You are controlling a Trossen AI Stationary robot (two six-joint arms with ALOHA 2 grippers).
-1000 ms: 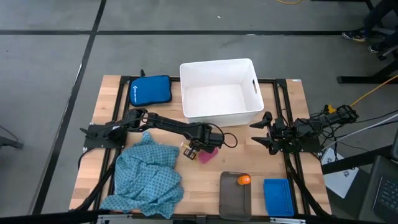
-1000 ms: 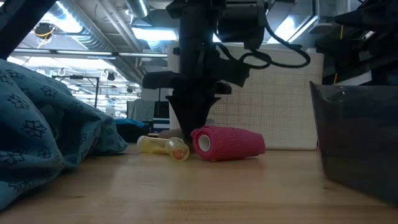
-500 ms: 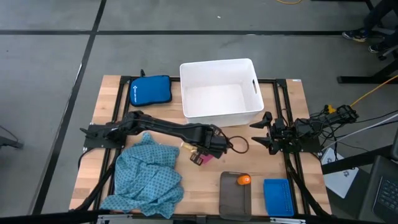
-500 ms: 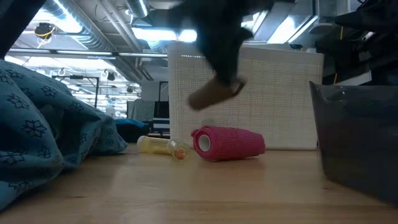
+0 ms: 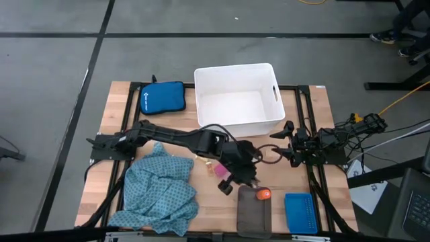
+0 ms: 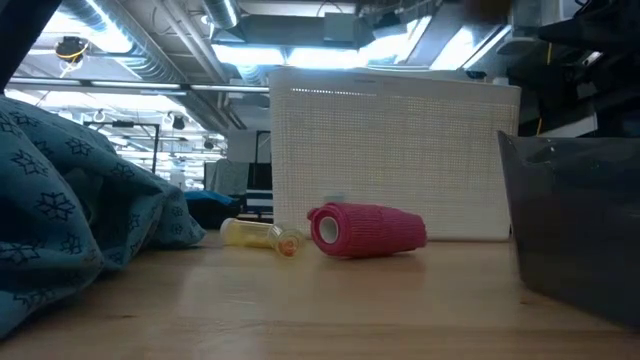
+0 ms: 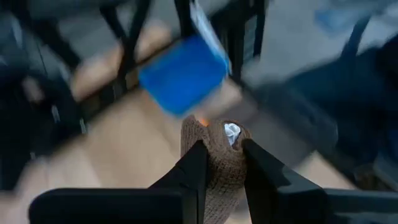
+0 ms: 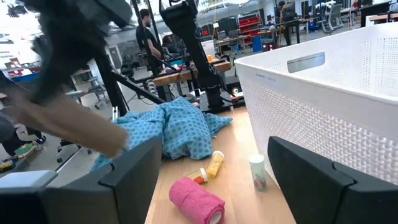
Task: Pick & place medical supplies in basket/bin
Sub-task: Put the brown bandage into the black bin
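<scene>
My left gripper (image 7: pixel 221 171) is shut on a tan bandage roll (image 7: pixel 217 146) and hangs above the table near the dark-grey tray (image 5: pixel 254 214), which holds an orange piece (image 5: pixel 263 194). On the wood lie a pink roll (image 6: pixel 368 230), a yellow vial (image 6: pixel 258 234) and a small white bottle (image 8: pixel 257 172). The teal dotted cloth (image 5: pixel 161 191) lies heaped at the near left. Behind stands the white tub (image 5: pixel 238 97). The blue ribbed basket (image 5: pixel 300 212) sits at the near right. My right gripper (image 5: pixel 281 142) waits open at the right. My left gripper pinches the tan roll's rounded side (image 7: pixel 214 168) between its two fingers (image 7: pixel 194 177), which lie along the roll. The fingers slant downward from the table's left. The roll's far end (image 7: pixel 231 130), with a white core, sticks out past the fingertips. The roll hangs clear of the table.
A royal-blue zip pouch (image 5: pixel 162 97) lies at the far left beside the tub. Bare wood (image 5: pixel 201 202) shows between the cloth and the tray. People and workbenches show in the room beyond the table.
My left gripper has risen from the table beside the pink roll with the tan roll, out of the low view's top. It has gone toward the near right, over the grey tray's edge, and tipped from pointing down to a slant. The pink roll and vial stay put.
</scene>
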